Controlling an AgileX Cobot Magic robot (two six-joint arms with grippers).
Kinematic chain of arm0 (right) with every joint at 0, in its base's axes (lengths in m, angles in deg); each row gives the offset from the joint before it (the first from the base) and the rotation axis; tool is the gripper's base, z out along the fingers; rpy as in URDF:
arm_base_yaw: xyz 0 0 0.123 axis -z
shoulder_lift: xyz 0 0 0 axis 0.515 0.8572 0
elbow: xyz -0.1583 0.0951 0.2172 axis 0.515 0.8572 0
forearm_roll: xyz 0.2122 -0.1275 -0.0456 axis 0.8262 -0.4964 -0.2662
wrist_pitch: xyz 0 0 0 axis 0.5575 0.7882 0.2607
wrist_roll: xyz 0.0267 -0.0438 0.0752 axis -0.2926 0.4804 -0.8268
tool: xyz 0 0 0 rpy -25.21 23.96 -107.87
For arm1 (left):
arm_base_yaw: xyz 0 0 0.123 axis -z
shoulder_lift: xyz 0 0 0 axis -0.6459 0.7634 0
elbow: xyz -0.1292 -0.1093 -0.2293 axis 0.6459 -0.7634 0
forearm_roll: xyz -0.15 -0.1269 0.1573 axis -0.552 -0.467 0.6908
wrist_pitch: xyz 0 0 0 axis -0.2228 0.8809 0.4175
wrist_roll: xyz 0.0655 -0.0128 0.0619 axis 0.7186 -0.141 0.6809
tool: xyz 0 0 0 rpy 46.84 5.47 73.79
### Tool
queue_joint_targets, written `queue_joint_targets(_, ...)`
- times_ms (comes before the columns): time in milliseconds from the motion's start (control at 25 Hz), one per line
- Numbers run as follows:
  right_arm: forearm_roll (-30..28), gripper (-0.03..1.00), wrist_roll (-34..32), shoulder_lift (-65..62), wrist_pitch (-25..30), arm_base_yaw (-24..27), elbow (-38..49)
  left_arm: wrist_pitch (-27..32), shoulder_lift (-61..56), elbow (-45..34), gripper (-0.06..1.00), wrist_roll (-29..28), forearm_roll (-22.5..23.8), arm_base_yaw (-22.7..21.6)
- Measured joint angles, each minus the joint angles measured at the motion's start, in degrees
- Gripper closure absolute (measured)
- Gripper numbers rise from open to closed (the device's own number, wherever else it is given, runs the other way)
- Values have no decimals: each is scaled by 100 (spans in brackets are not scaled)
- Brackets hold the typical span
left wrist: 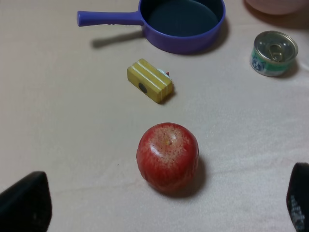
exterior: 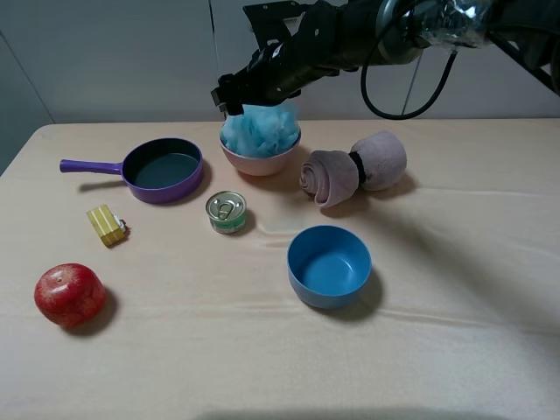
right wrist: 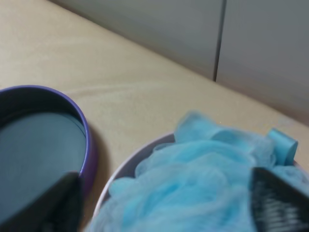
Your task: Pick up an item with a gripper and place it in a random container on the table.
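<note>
The light-blue mesh pouf [exterior: 260, 129] sits piled in the pale pink bowl [exterior: 260, 163] at the back middle of the beige table [exterior: 455, 332]. My right gripper [exterior: 254, 103] reaches across from the right and hovers just over the pouf. In the right wrist view its black fingers [right wrist: 277, 203] stand wide apart on either side of the pouf [right wrist: 203, 183], above the bowl's rim [right wrist: 120, 169]. My left gripper [left wrist: 161, 208] is open and empty, high over the table near a red apple [left wrist: 167, 156]; it is out of the exterior view.
A purple pan [exterior: 163, 171] with a handle lies left of the pink bowl. A rolled pinkish towel [exterior: 354, 168] lies to its right. A green can [exterior: 227, 212], a yellow block [exterior: 106, 225], the apple [exterior: 70, 295] and a blue bowl [exterior: 329, 265] stand nearer the front.
</note>
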Motion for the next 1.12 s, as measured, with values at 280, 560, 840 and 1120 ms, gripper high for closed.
queue_joint_targets(280, -12, 28, -15, 0, 228, 0, 0, 0, 0, 0, -4, 0, 0, 0)
queue_joint_targets(560, -12, 27, -248, 0, 407, 0, 0, 0, 0, 0, -4, 0, 0, 0)
queue_joint_targets(840, -12, 27, -266, 0, 660, 0, 0, 0, 0, 0, -4, 0, 0, 0)
queue_joint_targets(1120, -135, 27, -414, -257, 1361, 0, 0, 0, 0, 0, -4, 0, 0, 0)
